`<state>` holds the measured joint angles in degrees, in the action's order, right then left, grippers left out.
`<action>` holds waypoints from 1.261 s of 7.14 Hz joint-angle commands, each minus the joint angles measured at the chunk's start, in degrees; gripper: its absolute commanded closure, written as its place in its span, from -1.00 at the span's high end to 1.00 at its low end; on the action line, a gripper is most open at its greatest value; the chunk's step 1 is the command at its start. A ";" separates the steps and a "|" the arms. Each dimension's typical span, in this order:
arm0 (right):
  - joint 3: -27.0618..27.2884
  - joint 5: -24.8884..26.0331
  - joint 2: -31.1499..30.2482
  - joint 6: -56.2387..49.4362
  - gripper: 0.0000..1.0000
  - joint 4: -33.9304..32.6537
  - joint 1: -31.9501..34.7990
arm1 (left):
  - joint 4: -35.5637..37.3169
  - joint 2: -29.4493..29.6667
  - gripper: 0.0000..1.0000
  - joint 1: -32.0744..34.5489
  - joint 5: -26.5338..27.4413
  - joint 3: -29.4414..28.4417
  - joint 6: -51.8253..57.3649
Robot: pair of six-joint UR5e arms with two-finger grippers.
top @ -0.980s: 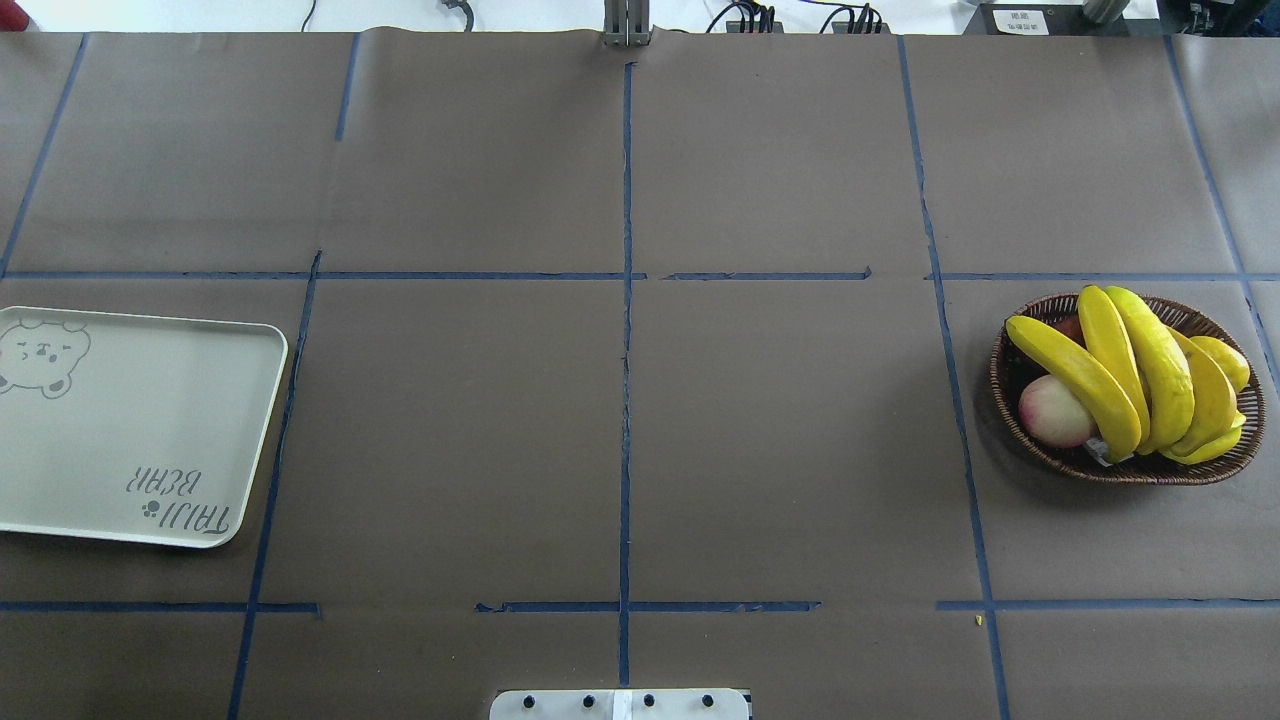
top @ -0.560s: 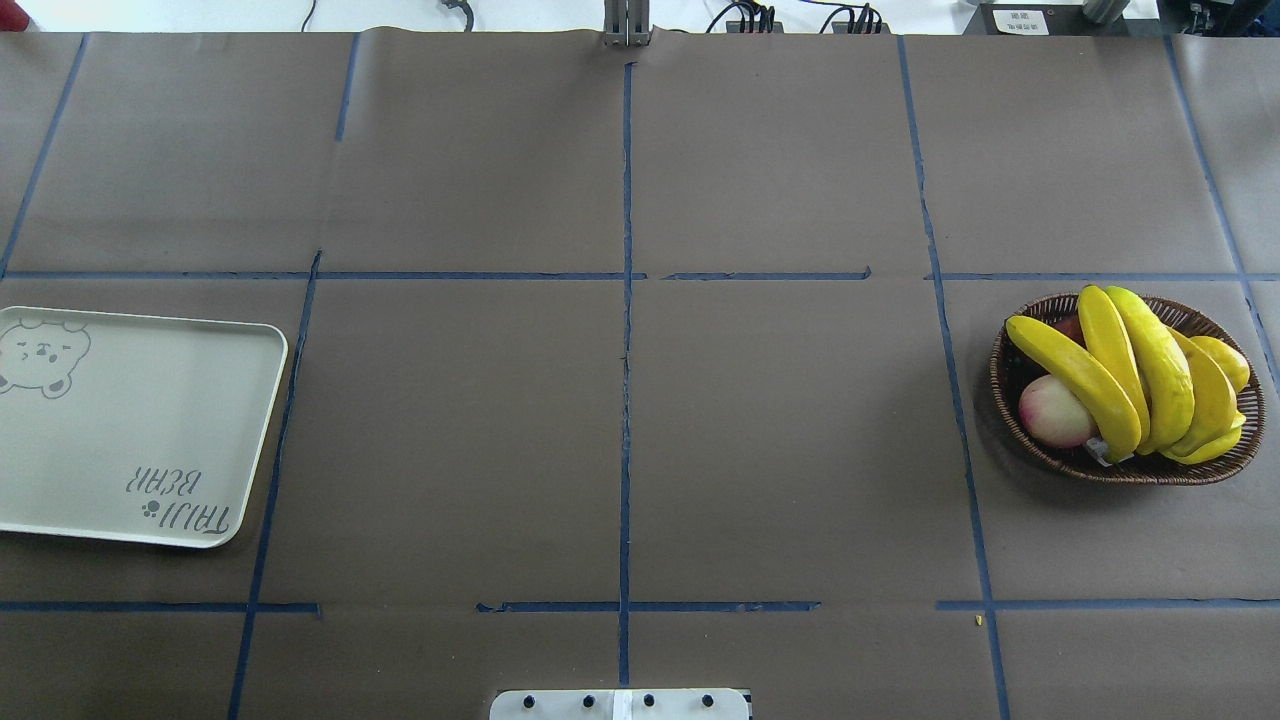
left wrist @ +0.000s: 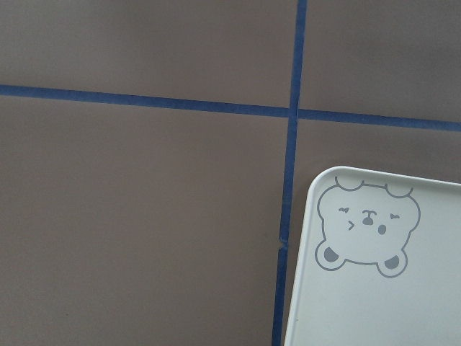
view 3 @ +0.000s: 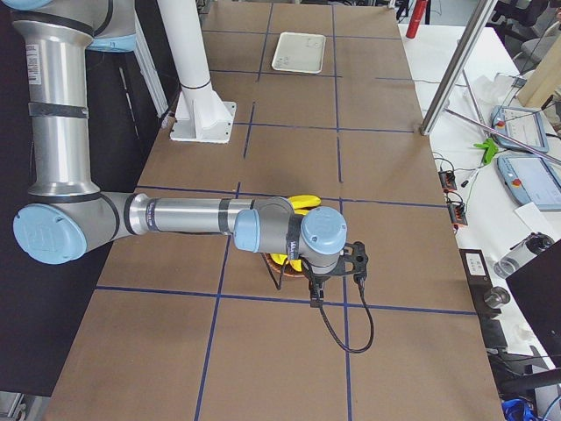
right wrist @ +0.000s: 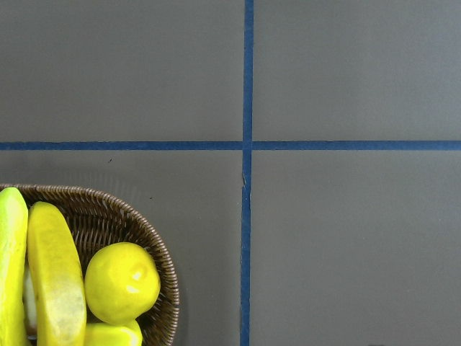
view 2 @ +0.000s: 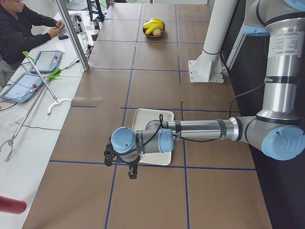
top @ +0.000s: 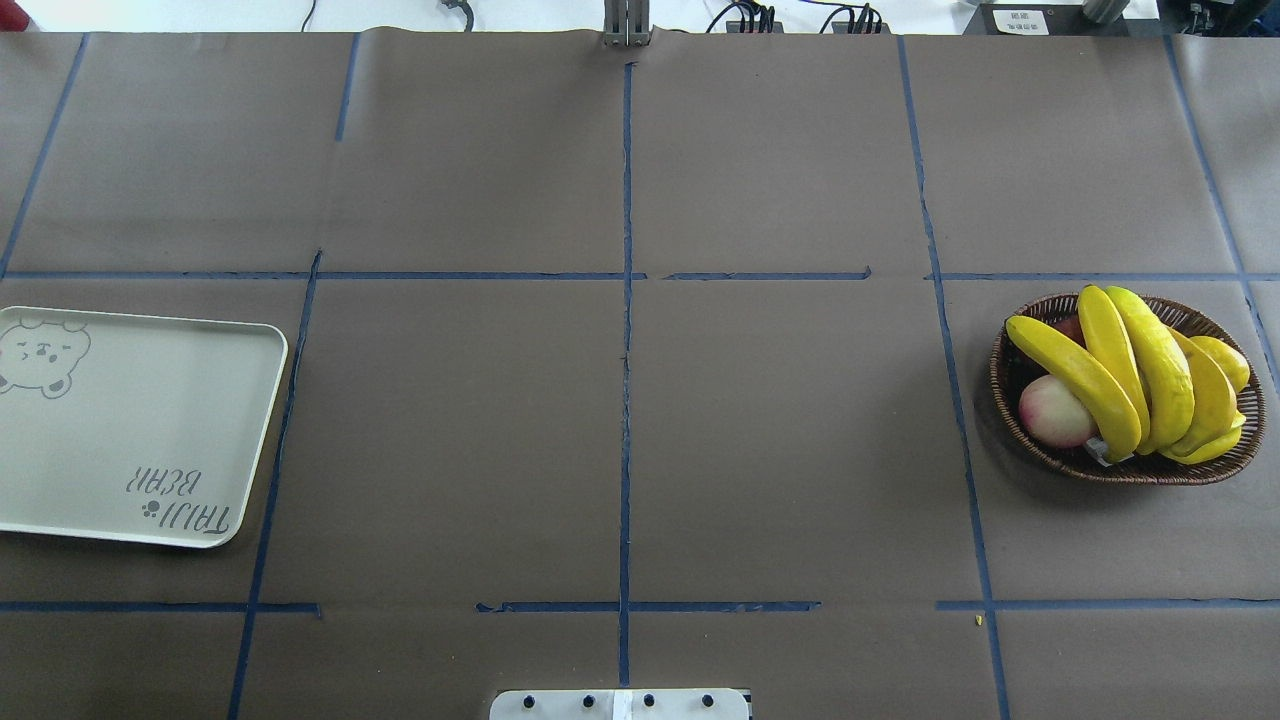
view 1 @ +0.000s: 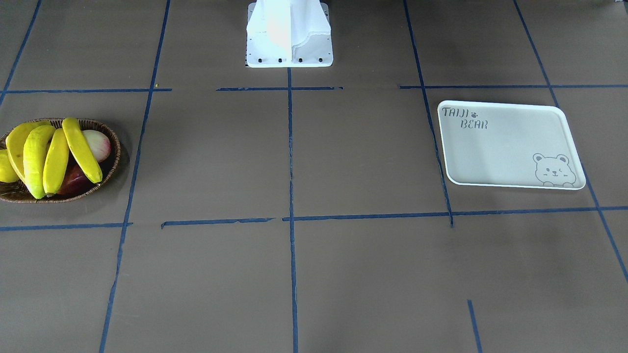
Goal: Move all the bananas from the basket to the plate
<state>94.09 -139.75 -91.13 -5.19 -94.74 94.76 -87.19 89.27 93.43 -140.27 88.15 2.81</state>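
Grippers first: the left gripper (view 2: 132, 174) and the right gripper (view 3: 314, 301) show only in the two side views, each hanging under its wrist. From there I cannot tell whether either stands wide or narrow.

From the front-facing camera, four bananas (view 1: 54, 157) lie side by side in the basket (view 1: 73, 195) at the robot's right end of the table (view 1: 343, 162). They rest on a pinkish round fruit (view 1: 98, 143) and a dark red fruit (view 1: 73, 184). The plate (view 1: 500, 147) sits well apart at the robot's left end, and the white pedestal (view 1: 289, 34) stands at the far edge (far from this camera, that is).

Overhead, the basket is on the right and the plate on the left, with lines of blue tape (top: 626, 400) dividing the brown surface. One banana looks slightly greenish, and a lemon (top: 1228, 360) sits at the basket's right rim beside the bananas.

From the table's left end, the near arm stretches low over the plate. Its gripper hangs above the table just past the plate's left edge, and the basket is far down the table. A person (view 2: 19, 28) sits at a side desk.

From the right end, the near arm reaches over the basket and hides much of it. Yellow bananas peek out behind the wrist, and the gripper hangs just past the basket.

The left wrist camera looks down on the plate's corner with the bear drawing (left wrist: 367, 231), next to a crossing of tape lines. The right wrist camera shows the basket's rim at lower left, with two bananas and the lemon inside.
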 commanded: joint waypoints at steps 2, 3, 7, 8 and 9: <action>-0.05 -0.09 0.42 0.01 0.99 0.17 -0.89 | 0.00 0.03 1.00 0.00 0.00 0.01 -0.09; -0.14 0.18 0.94 -0.08 0.99 0.17 -1.94 | 0.00 0.03 1.00 0.00 0.00 -0.08 -0.09; 2.13 2.20 9.98 6.43 0.99 0.08 -6.16 | 0.00 0.03 1.00 0.00 -0.09 0.53 -0.17; 6.15 7.94 10.35 6.77 0.99 -0.01 -10.69 | 0.00 0.03 1.00 0.00 -0.09 0.54 -0.17; 10.54 11.92 11.57 9.13 0.99 -1.58 -15.44 | 0.00 0.03 1.00 0.00 -0.17 0.62 -0.17</action>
<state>99.89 -132.70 -80.94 1.97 -95.12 84.46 -87.19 89.29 93.43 -140.37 88.68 2.65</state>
